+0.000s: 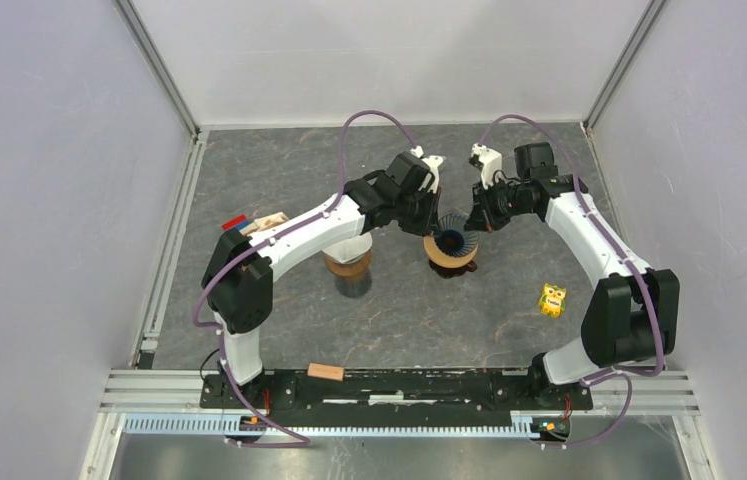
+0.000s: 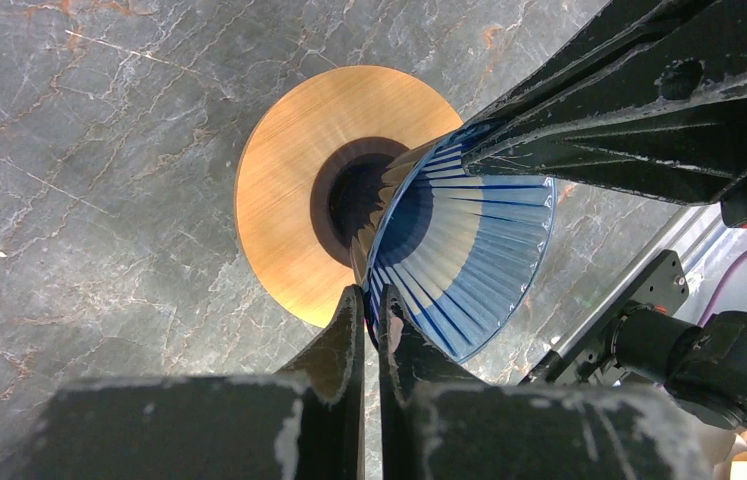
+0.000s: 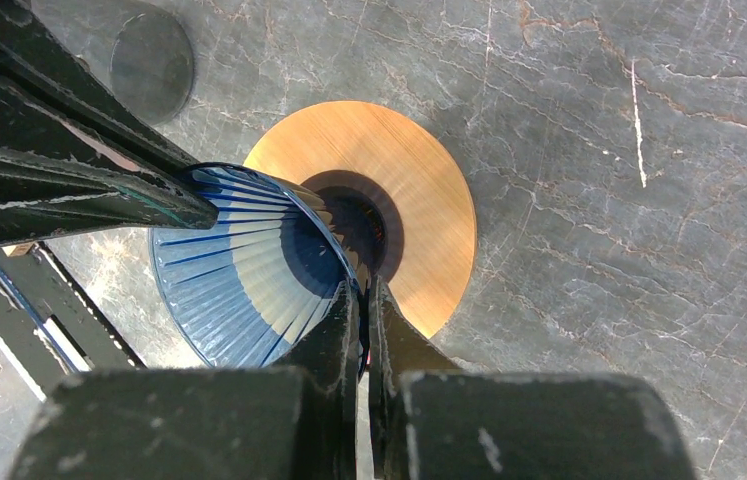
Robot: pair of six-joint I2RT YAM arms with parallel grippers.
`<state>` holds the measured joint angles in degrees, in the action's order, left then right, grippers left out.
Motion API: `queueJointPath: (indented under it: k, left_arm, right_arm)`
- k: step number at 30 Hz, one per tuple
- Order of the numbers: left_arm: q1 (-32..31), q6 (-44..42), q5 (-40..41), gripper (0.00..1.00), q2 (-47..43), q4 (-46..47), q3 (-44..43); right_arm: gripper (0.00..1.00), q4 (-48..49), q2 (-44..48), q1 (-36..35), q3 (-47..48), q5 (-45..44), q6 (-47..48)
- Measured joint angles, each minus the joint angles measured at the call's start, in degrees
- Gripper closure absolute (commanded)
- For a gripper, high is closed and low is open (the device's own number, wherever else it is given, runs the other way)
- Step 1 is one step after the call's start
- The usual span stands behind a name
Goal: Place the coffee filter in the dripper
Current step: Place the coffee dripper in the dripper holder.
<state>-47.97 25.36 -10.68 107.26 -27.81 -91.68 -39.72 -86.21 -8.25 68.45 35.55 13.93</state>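
Two claws are on the same thing at once. My left gripper (image 1: 427,222) and right gripper (image 1: 477,218) meet just above the middle of the overhead frame, both on the coffee filter (image 1: 452,240), which I read as the blue fluted cone.

From the left wrist camera, the left gripper (image 2: 374,305) is clamped on the filter's (image 2: 469,260) thin rim at lower centre, its jaws nearly together with only the wall between them. The right arm's fingers (image 2: 629,110) cross the upper right corner and pinch the opposite edge.

The right wrist camera shows the same thing mirrored. The right gripper (image 3: 361,295) is closed on the filter's (image 3: 239,270) rim at lower centre, and the left arm's fingers (image 3: 49,170) come in from the upper left onto the far edge.

In both wrist views the cone is tilted, with its narrow end pointing at the dark hole of the dripper (image 2: 289,190), a round wooden ring (image 3: 429,200) raised above the grey table on a dark base. I cannot tell whether the tip touches the hole.

Overhead, a yellow object (image 1: 552,299) lies right of centre, well apart. A white piece on a brown base (image 1: 349,258) stands under the left arm.
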Motion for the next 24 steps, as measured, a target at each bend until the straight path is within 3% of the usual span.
queueJointPath:
  k: [17, 24]
  left_arm:
    - [1.7, 5.7, -4.7, 0.98, 0.9, 0.1, 0.1]
    - [2.4, 7.2, -6.2, 0.98, 1.6, 0.5, 0.1]
  right_arm:
    - [0.93, -2.0, -0.3, -0.1, 1.3, -1.1, 0.5]
    - [0.96, -2.1, -1.1, -0.3, 2.2, -1.2, 0.5]
